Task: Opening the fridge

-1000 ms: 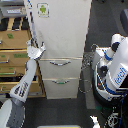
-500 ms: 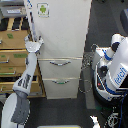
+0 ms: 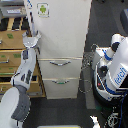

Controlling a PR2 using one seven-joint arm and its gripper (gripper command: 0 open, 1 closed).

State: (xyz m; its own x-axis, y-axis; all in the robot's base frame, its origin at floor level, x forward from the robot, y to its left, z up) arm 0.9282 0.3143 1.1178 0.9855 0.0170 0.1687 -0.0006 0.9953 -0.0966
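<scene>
The tall white fridge (image 3: 62,35) stands in the middle of the exterior view. Its upper door carries a small green-logo sticker (image 3: 43,9), and two lower drawers have curved silver handles (image 3: 59,63). My arm rises from the bottom left. My gripper (image 3: 31,38) is at the left edge of the upper door, about halfway up the fridge, with a finger on each side of the door's edge strip. That edge looks flush with the fridge body. The frame is too coarse to show the contact.
A tan wooden drawer cabinet (image 3: 9,52) with green labels stands right beside the fridge on the exterior view's left, behind my arm. A second white robot (image 3: 116,70) with cables stands on the exterior view's right. Dark floor lies in front.
My gripper has moved a little up and to the left along the door's left edge. The door's edge strip has not moved.
</scene>
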